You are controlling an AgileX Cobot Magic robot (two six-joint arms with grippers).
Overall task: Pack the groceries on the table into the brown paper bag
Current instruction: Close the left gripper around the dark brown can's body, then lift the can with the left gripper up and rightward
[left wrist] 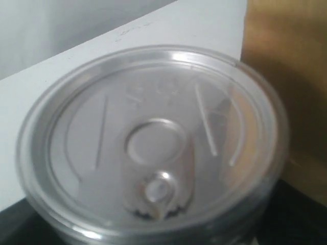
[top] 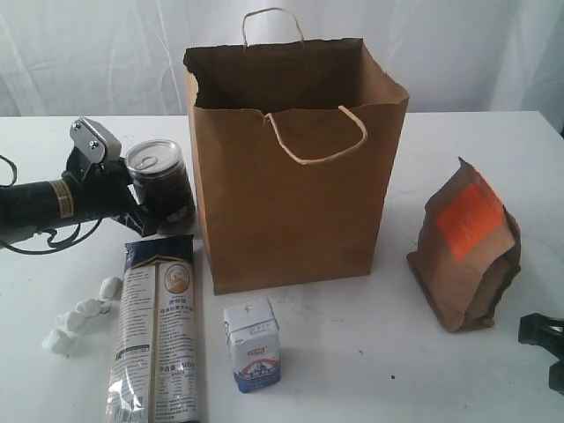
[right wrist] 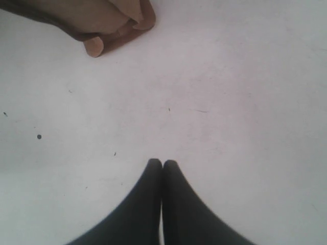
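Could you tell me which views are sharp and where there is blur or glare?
Exterior view: sharp, evenly lit, bag casting little shadow. Left wrist view: jar lid too close, soft, with glints. Right wrist view: right gripper blurred, table washed pale.

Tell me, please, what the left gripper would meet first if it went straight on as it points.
Most likely the brown paper bag; the silver-lidded dark jar is already held in the left gripper.

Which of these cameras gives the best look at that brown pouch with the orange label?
The exterior view: the orange-labelled brown pouch shows there whole, orange label and all. The right wrist view catches only a bottom corner of it. The left wrist view shows none of it.
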